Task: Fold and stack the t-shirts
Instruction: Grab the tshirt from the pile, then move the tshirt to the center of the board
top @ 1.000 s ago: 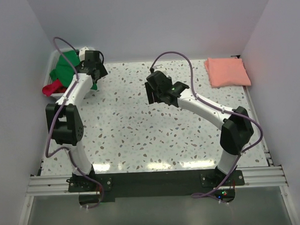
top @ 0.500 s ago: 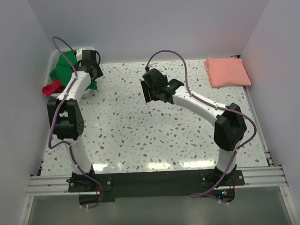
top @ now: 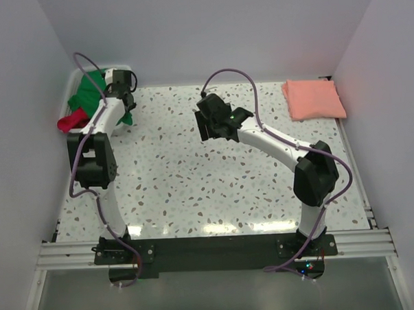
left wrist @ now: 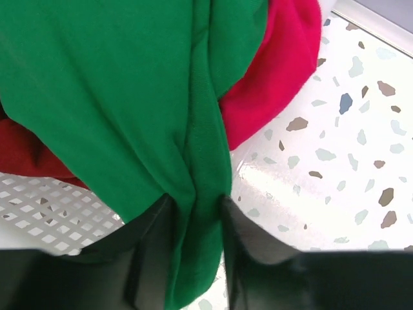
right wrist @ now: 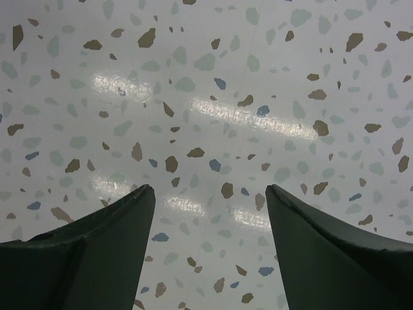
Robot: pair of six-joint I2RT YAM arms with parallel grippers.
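A bright green t-shirt (top: 89,91) spills out of the white basket (top: 74,80) at the table's far left. My left gripper (left wrist: 195,200) is shut on a bunched fold of that green t-shirt (left wrist: 110,84), just beside the basket. A magenta t-shirt (left wrist: 277,71) and a dark red one (left wrist: 22,152) lie under the green one. In the top view red cloth (top: 71,122) hangs over the basket's near side. A folded salmon-pink t-shirt (top: 312,99) lies at the far right. My right gripper (right wrist: 210,190) hovers open above bare speckled table (right wrist: 213,77), in the middle (top: 207,122).
The basket's mesh wall (left wrist: 39,210) is right by my left fingers. White walls close in the table on the left, back and right. A metal rail (top: 211,247) runs along the near edge by the arm bases.
My left gripper has moved closer to the basket and closed on the green t-shirt. My right gripper has shifted slightly left and back and stays open.
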